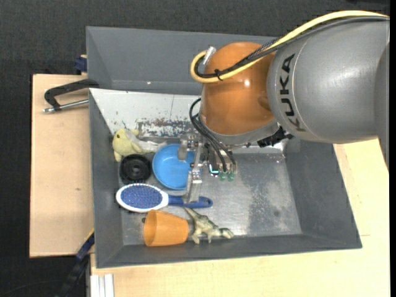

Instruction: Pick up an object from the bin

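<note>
The arm (334,73), orange cover at its wrist, reaches in from 3 o'clock over the bin (272,197), whose floor is bare toward 3 o'clock and crowded toward 9. A round blue bowl (168,167) lies near the bin's middle. At its 7 o'clock lies an oval blue brush (142,198) with a white rim, its blue handle running off toward 3 o'clock under the bowl. An orange cup (165,229) lies on its side at the bin's 6 o'clock wall, with a pale dinosaur (209,229) just beside it at 3 o'clock. A black ring (135,167) sits touching or nearly touching the bowl at 9 o'clock, and a small yellow plush (125,143) sits at the ring's 11 o'clock. The gripper (195,181) hangs at the bowl's 3 o'clock rim, just above the brush handle. It is seen end-on against clutter, so I cannot tell whether it is parted or drawn together, nor that it grips anything. The bowl looks like the likeliest pick. To take it well, the gripper should straddle the thin rim wall, descend straight and stay clear of the handle at 6 o'clock. It should then close gently, since a smooth bowl may tip or slide toward the ring, and lift vertically.
</note>
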Controlling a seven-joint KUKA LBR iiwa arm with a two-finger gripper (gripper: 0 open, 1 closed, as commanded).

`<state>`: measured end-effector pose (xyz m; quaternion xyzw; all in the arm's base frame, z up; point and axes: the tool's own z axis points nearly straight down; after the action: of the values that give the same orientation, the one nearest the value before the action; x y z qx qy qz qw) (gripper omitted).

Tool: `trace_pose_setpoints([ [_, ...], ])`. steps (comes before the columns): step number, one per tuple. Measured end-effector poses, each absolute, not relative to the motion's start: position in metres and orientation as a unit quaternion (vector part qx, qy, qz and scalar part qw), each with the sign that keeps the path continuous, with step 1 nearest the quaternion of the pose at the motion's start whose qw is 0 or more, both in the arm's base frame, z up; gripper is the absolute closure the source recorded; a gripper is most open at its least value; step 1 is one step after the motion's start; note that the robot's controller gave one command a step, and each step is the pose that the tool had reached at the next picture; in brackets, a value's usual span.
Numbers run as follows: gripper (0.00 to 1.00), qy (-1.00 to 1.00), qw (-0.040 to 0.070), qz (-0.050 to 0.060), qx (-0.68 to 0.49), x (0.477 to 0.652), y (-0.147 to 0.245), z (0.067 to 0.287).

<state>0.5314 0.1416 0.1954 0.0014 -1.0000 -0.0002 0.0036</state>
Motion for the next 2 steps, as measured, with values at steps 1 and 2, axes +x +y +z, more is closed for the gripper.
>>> trace_pose_setpoints([
  [1,0.00,-0.996,0.003,0.000,-0.084,0.5562,0.1497,0.0685],
  [2,1.00,-0.997,0.007,-0.001,-0.082,0.5550,0.1514,0.0740],
])
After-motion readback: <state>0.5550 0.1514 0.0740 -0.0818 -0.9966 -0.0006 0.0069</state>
